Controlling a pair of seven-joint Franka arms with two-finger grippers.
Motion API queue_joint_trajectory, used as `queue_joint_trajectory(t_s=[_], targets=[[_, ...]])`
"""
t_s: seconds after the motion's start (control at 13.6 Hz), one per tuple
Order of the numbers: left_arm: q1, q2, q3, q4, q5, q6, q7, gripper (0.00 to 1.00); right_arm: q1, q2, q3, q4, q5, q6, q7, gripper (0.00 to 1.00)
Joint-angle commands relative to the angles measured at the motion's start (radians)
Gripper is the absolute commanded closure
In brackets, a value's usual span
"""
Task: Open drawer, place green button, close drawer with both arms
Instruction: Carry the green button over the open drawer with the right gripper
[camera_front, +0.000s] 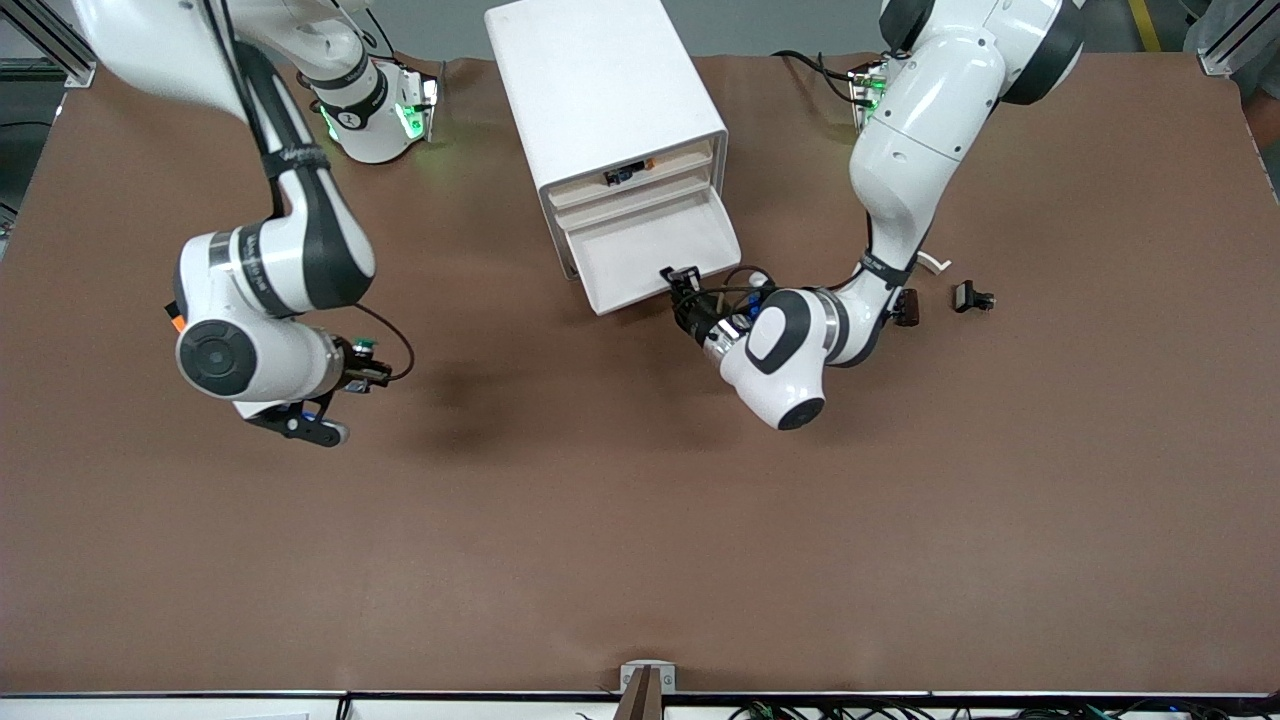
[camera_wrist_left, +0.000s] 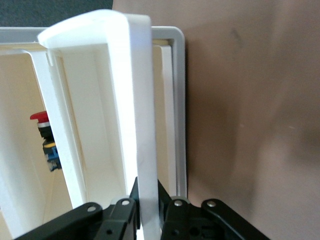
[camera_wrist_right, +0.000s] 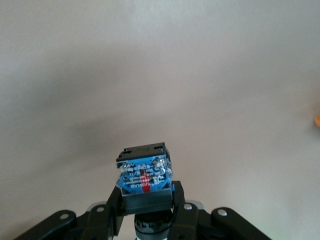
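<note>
The button (camera_wrist_right: 144, 175) sits pinched between the fingers of the right gripper (camera_wrist_right: 145, 207), blue and black body outward, held up over bare table (camera_front: 640, 550) toward the right arm's end. It looks light, hard and small, so likely to twist or slip; the flat sides of its square body seem the surest hold. The left gripper (camera_wrist_left: 147, 207) is clamped on the front wall of the pulled-out drawer (camera_wrist_left: 135, 100), below the white cabinet (camera_front: 600, 90).
</note>
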Motion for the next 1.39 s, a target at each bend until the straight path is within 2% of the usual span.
queue_joint_trajectory(t_s=[0.0,0.07,0.37,0.59,0.73,1.03,1.32], targets=[[0.024,-0.002,0.005,0.047,-0.005,-0.005,0.016,0.43,0.1,0.0,-0.007,0.084,0.001,-0.096,0.192,0.79],[0.026,-0.003,0.011,0.056,-0.002,-0.007,0.014,0.0,0.143,0.0,-0.007,0.092,0.001,-0.098,0.274,0.78],[0.058,-0.011,0.011,0.083,0.024,-0.011,0.016,0.0,0.302,0.012,-0.007,0.162,0.007,-0.087,0.61,0.78],[0.063,-0.014,0.011,0.133,0.116,-0.011,0.016,0.0,0.356,0.069,-0.007,0.219,0.106,-0.081,0.802,0.78],[0.063,-0.023,0.012,0.17,0.223,-0.011,0.016,0.0,0.376,0.087,-0.007,0.239,0.166,-0.063,0.894,0.78],[0.061,-0.054,0.009,0.262,0.533,-0.008,0.035,0.0,0.446,0.1,-0.007,0.238,0.229,0.006,1.059,0.78],[0.112,-0.155,0.037,0.267,0.662,-0.01,0.27,0.0,0.525,0.156,-0.008,0.233,0.243,0.082,1.212,0.78]])
